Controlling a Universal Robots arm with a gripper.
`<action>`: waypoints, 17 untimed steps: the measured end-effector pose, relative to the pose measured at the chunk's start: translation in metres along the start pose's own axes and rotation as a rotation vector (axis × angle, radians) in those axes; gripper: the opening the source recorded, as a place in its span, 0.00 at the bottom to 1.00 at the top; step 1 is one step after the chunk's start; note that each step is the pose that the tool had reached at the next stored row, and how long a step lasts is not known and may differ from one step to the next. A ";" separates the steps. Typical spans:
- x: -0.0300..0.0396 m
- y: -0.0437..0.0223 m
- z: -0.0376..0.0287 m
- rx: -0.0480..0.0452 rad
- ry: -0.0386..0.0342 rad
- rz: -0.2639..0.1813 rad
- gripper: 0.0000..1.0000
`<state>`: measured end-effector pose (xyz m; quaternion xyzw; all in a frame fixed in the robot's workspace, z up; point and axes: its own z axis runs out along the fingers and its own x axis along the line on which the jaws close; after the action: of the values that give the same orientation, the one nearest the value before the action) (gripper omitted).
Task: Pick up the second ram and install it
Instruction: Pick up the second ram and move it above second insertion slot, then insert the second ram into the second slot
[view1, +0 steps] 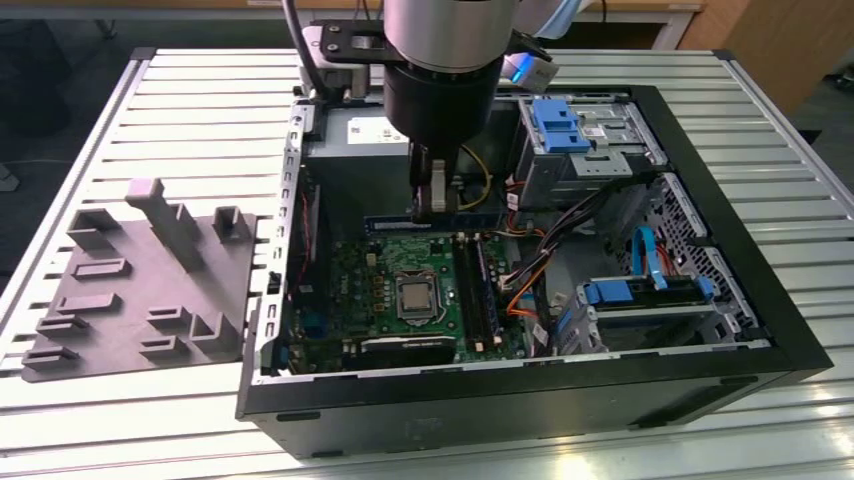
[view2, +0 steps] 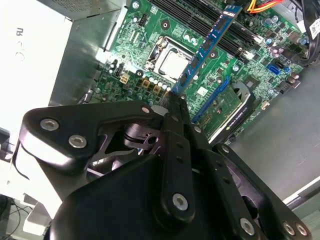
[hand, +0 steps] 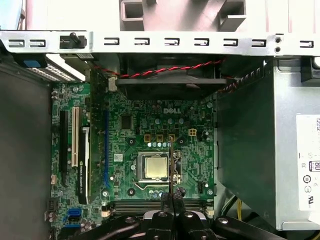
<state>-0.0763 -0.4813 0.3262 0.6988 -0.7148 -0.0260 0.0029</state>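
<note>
Open computer case (view1: 534, 400) lies on its side on the slatted metal surface (view1: 200, 80). The arm (view1: 441, 90) reaches down into the case. Its fingers (view1: 424, 188) are clamped on the second ram (view1: 400, 224), which is held level over the green motherboard (view1: 354, 290); contact with the board cannot be confirmed. A grey moulded fixture (view1: 134, 290) sits beside the case, at the exterior view's left.

One computer case (view1: 534, 400), one green motherboard (view1: 387, 270), two ram sticks (view2: 205, 50), one grey fixture (view1: 134, 290), perhaps three blue clips (view1: 554, 125).
</note>
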 end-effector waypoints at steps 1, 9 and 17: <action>0.0000 0.0000 0.0005 0.0000 0.0001 0.000 0.12; 0.0001 0.0000 0.0012 0.0000 0.0000 0.000 0.12; 0.0000 -0.0001 0.0013 0.0002 -0.0002 0.005 0.12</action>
<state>-0.0763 -0.4813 0.3249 0.6969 -0.7167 -0.0260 0.0028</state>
